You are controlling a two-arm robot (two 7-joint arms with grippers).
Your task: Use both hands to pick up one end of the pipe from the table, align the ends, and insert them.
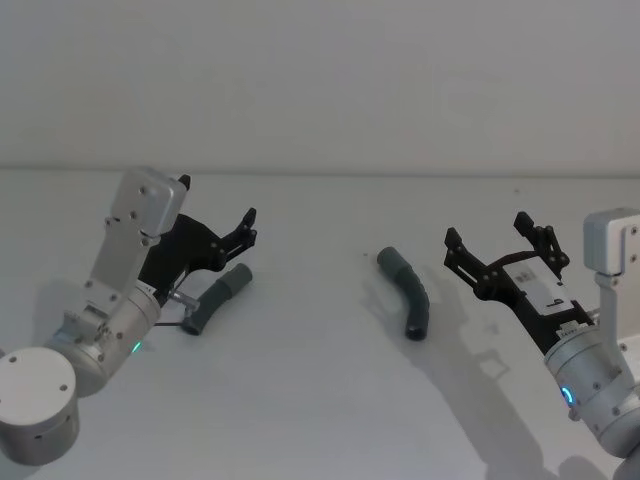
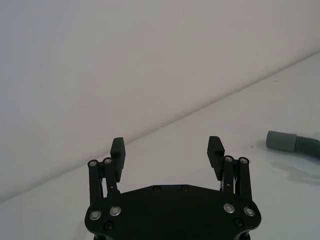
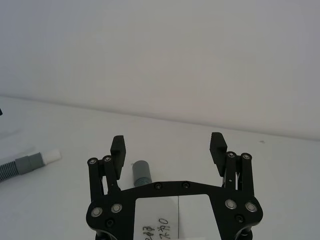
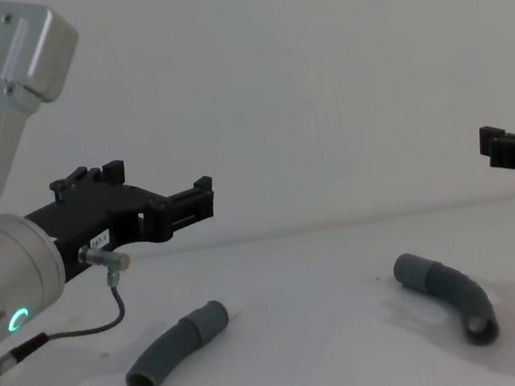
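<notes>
Two dark-grey curved hose pieces lie flat on the white table, well apart and not joined. Left hose piece: ribbed middle, one end angled away from the robot and the open mouth toward it; the right wrist view shows a white tip on its smooth cuff. Right hose piece: bent, its far grey cuff pointing away and its dark open mouth facing the robot. Left gripper: hangs in the air above and just behind the left piece without touching it, fingers spread wide with nothing between them; a green ring light glows on its wrist. In the chest view that piece lies on the table below the black fingers. Right gripper: raised off the table, to the right of the right piece and apart from it, fingers spread and empty, aimed toward the piece. From its wrist camera the cuff shows through the gap between the fingers, resting on the table beyond them. A plain pale wall stands behind.
</notes>
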